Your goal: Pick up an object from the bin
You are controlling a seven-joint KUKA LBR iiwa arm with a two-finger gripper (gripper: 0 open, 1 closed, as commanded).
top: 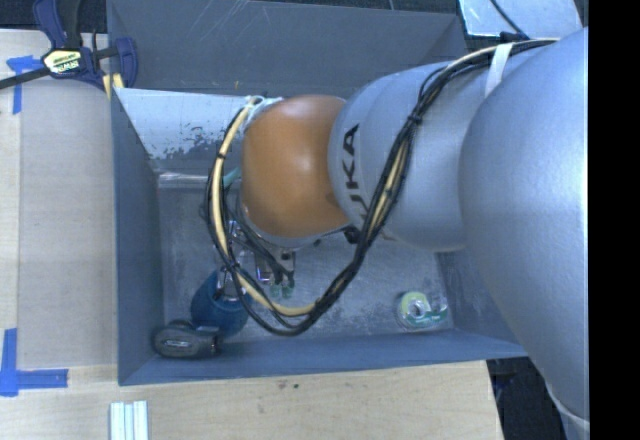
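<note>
**Bin from above, arm entering from 3 o'clock.** The gripper (pixel 268 270) hangs below the orange wrist cover (pixel 290 168), low over the floor of the bin (pixel 135 228) and slightly left of centre. Whether it is spread or pressed together cannot be told, because the cover and the cable loop (pixel 300 320) mask it.

The nearest thing is a blue rounded object (pixel 213 306), just beside the gripper at its 7 o'clock. It lies against, or very near, a dark grey disc (pixel 182 341) in the bin's 7 o'clock corner.

**Likely hazards:**
- The drooping cable loop may catch the blue object and drag it.
- A closure here may miss, since the object sits off to one side.
- A shift toward the corner may strike the sloping wall or nudge the disc.

**Count:**
- Blue rounded object: one.
- Dark grey disc: one.
- Small pale green-and-white piece (pixel 422 310): one, at the bin's 5 o'clock, well apart.

That makes three visible things. The arm may hide others.
</note>
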